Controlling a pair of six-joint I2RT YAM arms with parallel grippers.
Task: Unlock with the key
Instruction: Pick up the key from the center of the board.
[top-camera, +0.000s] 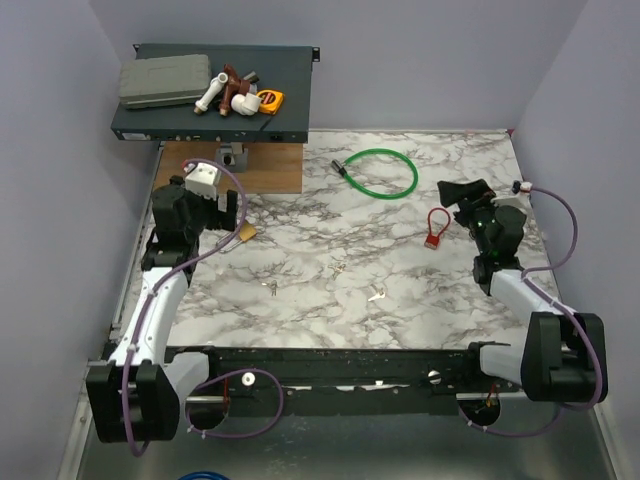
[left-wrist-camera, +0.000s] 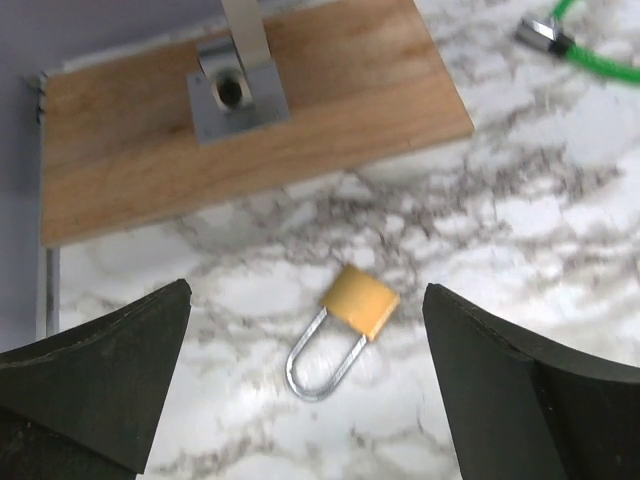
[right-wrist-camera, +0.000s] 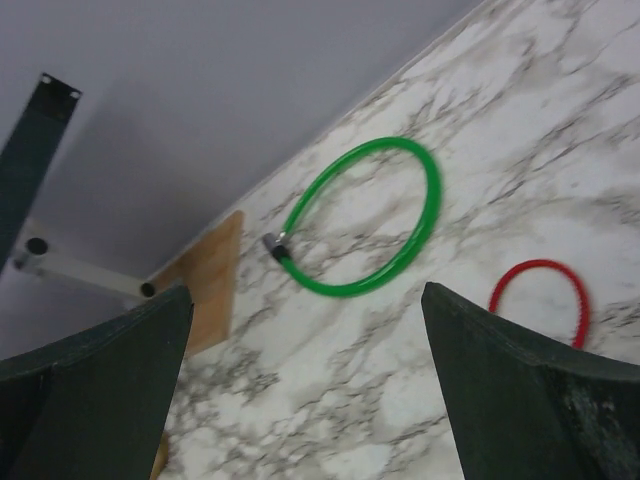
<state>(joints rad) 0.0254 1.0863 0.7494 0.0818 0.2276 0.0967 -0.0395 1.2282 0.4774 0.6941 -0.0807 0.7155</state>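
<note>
A brass padlock (top-camera: 245, 231) with a silver shackle lies flat on the marble table, just right of my left gripper (top-camera: 226, 210). In the left wrist view the padlock (left-wrist-camera: 364, 301) lies between and below the open fingers of my left gripper (left-wrist-camera: 306, 295), which is empty and not touching it. A small silvery key (top-camera: 375, 294) lies on the marble near the middle front. Two more small silvery pieces (top-camera: 338, 267) (top-camera: 272, 288) lie to its left. My right gripper (top-camera: 462, 192) is open and empty above the table's right side, and it also shows in the right wrist view (right-wrist-camera: 305, 292).
A green cable loop (top-camera: 380, 172) (right-wrist-camera: 365, 215) lies at the back middle. A red cable lock (top-camera: 436, 228) (right-wrist-camera: 540, 300) lies near the right gripper. A wooden board (top-camera: 262, 165) with a grey metal bracket (left-wrist-camera: 235, 92) sits at the back left. A dark rack shelf (top-camera: 290, 95) carries tools behind it.
</note>
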